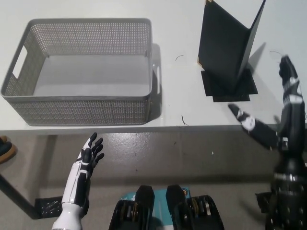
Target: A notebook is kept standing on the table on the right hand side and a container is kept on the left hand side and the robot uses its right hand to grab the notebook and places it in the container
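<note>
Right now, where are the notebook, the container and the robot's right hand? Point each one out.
notebook (221,45): head view, on its black left cover.
container (81,111): head view, on the near mesh wall.
right hand (280,122): head view, on the palm, fingers spread, holding nothing.

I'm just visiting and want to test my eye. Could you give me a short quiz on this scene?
1. True or false: the notebook already lies inside the container.
2. Which hand is nearer the notebook: A) the white left hand, B) the black right hand?
3. Fill in: the notebook stands on a patch of black ____.

Key: 1 false, it stands open on the table. 2 B, with fingers spread and holding nothing. 3 tape.
</note>
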Robot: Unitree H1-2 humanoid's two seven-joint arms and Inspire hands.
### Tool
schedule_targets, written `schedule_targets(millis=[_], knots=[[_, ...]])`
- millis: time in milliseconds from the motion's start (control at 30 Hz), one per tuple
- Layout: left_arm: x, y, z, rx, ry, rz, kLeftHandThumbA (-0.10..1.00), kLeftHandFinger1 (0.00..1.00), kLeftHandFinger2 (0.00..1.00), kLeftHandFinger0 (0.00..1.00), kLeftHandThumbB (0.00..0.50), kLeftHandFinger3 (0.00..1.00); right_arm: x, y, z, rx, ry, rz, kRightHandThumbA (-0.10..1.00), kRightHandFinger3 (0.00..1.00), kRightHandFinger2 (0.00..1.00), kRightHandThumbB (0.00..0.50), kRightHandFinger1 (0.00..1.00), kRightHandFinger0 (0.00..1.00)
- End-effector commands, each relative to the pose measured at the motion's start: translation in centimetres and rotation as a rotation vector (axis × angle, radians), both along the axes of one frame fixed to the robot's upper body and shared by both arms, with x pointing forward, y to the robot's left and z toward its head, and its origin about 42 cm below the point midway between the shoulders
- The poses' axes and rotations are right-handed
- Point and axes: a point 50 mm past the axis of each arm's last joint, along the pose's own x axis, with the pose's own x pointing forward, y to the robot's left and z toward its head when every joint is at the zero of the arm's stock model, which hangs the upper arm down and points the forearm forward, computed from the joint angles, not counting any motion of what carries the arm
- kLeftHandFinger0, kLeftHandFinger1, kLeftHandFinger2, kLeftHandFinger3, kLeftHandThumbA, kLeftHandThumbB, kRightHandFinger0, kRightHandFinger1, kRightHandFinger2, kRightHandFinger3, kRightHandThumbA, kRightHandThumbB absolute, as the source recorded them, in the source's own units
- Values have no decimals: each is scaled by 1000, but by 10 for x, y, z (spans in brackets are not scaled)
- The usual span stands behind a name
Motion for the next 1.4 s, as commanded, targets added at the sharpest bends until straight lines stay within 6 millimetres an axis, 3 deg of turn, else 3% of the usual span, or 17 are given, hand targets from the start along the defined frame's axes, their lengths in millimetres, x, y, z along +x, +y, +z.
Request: schedule_targets(millis=[0,67,267,400,467,733,867,933,1000,1033,1100,1133,1167,1200,1233,1267,1367], knots=[[-3,-1,10,9,-63,17,1000,1000,1000,1000,500,1000,21,-5,17,37,24,-30,1000,1000,1000,484,1000,1000],[-4,-1,11,12,-69,21,1000,1000,1000,1000,500,1000,28,-6,19,30,33,-34,1000,1000,1000,457,1000,1000],[-6,1,6,14,-70,33,1000,1000,1000,1000,500,1000,57,-14,20,30,111,-62,1000,1000,1000,444,1000,1000],[-7,2,6,13,-67,43,1000,1000,1000,1000,500,1000,90,-15,17,113,156,-36,1000,1000,1000,371,1000,1000],[-9,3,5,15,-62,43,1000,1000,1000,1000,500,1000,100,-14,13,132,190,-31,1000,1000,1000,389,1000,1000],[-9,2,1,32,-64,46,1000,1000,1000,1000,500,1000,173,-3,18,265,367,-9,988,1000,1000,494,1000,1000],[-12,2,-1,27,-49,43,1000,1000,1000,1000,500,1000,198,9,34,294,411,9,973,1000,1000,489,1000,1000],[-11,2,-1,21,-46,38,1000,1000,1000,1000,500,1000,212,30,57,304,417,14,890,1000,1000,459,1000,1000],[-11,1,-3,15,-45,34,1000,1000,1000,1000,500,1000,218,39,66,313,415,-7,849,1000,1000,478,1000,1000],[-11,0,-4,14,-45,34,1000,1000,1000,1000,500,1000,226,47,76,377,451,-30,756,1000,1000,498,1000,1000],[-13,-2,-5,14,-48,42,1000,1000,1000,1000,500,1000,235,51,87,457,563,-118,538,1000,1000,418,1000,1000],[-16,-2,-6,13,-39,40,1000,1000,1000,1000,500,1000,237,50,87,548,620,-142,145,684,317,273,140,169],[-17,-2,-7,16,-39,39,1000,1000,1000,1000,500,1000,237,49,85,569,622,-149,-3,436,163,263,28,34],[-17,-1,-6,23,-39,40,1000,1000,1000,1000,500,1000,237,48,82,583,603,-139,-92,182,82,207,1,1],[-16,-1,-6,25,-40,41,1000,1000,1000,1000,500,1000,236,48,80,579,585,-129,-100,223,206,171,0,0],[-16,0,-5,27,-40,41,1000,1000,1000,1000,500,1000,236,47,77,562,558,-118,-100,341,346,141,0,0],[-14,2,-5,25,-51,25,1000,1000,1000,1000,500,1000,233,47,72,532,513,-102,-100,597,594,123,74,0]])
